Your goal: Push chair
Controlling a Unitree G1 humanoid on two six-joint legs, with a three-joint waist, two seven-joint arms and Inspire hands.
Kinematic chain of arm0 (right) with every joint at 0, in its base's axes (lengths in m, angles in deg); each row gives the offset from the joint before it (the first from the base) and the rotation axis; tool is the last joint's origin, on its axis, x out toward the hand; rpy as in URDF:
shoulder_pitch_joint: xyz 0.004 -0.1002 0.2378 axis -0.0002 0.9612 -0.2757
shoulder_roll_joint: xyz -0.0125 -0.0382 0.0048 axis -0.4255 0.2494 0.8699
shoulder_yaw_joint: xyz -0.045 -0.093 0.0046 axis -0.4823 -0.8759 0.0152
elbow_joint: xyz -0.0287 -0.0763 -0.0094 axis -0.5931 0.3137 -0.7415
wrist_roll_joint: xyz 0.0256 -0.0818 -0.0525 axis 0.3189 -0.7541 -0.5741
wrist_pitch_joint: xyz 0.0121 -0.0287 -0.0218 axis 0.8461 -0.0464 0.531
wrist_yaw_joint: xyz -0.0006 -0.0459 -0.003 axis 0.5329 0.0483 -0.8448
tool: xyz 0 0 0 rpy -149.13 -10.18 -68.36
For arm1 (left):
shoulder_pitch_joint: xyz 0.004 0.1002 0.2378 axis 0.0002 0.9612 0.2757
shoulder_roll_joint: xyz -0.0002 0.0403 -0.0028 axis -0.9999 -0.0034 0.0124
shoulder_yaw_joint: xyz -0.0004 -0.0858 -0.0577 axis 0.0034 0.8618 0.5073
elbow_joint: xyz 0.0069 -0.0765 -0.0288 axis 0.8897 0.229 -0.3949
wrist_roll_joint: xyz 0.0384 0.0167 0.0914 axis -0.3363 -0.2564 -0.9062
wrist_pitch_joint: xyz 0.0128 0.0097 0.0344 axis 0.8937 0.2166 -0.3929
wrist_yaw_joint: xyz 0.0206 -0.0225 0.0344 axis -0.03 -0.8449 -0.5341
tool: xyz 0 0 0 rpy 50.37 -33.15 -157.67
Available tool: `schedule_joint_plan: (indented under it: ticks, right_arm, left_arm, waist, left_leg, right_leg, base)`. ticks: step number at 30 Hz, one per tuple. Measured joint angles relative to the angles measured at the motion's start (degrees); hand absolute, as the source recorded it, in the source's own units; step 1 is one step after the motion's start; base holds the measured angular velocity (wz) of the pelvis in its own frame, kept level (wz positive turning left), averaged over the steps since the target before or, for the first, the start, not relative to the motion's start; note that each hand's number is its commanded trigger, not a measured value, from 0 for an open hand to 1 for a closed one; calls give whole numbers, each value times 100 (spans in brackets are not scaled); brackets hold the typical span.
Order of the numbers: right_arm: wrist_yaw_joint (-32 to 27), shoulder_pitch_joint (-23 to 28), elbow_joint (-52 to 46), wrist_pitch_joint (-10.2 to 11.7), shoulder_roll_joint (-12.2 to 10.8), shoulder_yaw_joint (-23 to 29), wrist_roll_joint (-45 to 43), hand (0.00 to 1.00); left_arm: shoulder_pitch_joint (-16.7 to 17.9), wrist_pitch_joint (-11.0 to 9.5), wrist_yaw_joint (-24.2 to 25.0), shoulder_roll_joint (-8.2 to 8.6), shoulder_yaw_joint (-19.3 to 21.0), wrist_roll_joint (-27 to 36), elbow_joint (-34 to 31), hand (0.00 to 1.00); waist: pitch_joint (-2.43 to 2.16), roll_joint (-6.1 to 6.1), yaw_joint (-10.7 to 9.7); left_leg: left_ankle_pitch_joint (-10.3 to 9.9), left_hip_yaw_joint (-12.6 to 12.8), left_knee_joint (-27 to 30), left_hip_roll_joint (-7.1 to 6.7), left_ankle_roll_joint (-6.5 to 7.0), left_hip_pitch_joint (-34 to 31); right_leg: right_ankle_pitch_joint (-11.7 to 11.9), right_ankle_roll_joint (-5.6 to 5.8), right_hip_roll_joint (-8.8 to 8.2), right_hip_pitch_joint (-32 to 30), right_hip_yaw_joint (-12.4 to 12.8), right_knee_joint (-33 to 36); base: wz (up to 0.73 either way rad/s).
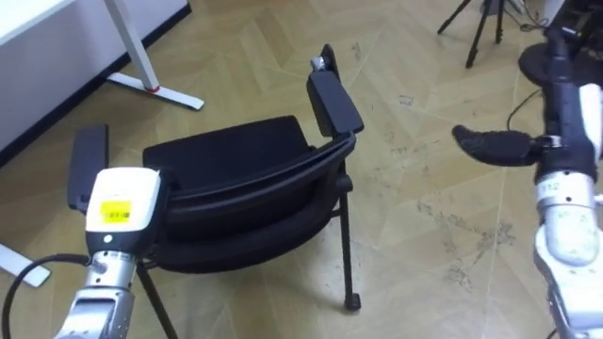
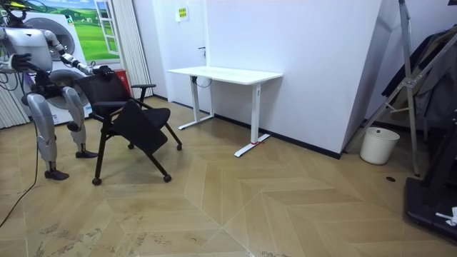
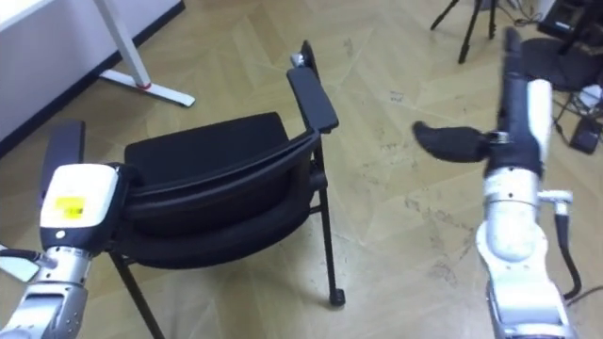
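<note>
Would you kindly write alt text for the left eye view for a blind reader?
A black chair stands on a wooden floor, its backrest nearest the camera. The robot's left hand is at the backrest's left end; its right hand hangs open to the right, apart from the chair. A white desk leg stands beyond.

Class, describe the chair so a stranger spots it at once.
Start at the white desk by the wall. To the room view's left of it stands the chair, before the robot. Unlike the white desk, it is black, with armrests and thin legs.
</note>
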Motion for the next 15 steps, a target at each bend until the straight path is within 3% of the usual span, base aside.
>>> schedule_joint_plan:
  ticks: [3,7,10,15]
  right_arm:
    - [330,-87,0,0,9,-174,-510,0]
    - [545,-171,-2,0,403,-621,-928,0]
    - [738,-220,-1,0,541,-783,-1535,0]
    - [930,-299,-2,7,568,-787,-2129,0]
  left_arm:
    - [-42,-16,13,-1,-1,-6,5,100]
    - [-197,-28,31,-24,-121,-23,59,100]
    - [-311,-101,50,-24,-121,-113,58,100]
    - [-349,-197,60,-42,-127,-117,46,100]
  waist:
    - [10,-19,15]
    - [39,-65,175]
    - [72,-145,287]
    - [63,-202,322]
  left_leg:
    - [0,-21,-1,4,0,-14]
    - [0,-31,0,5,0,-6]
    - [0,-49,1,5,0,-24]
    - [0,-120,1,7,0,-37]
  right_leg:
    - [0,-1,-4,3,-68,-9]
    - [3,-5,-2,3,-79,-4]
    - [3,-5,-1,-2,-101,-1]
    - [3,-5,-2,20,-201,-5]
  base:
    - [1]
    - [0]
    - [2]
    - [7]
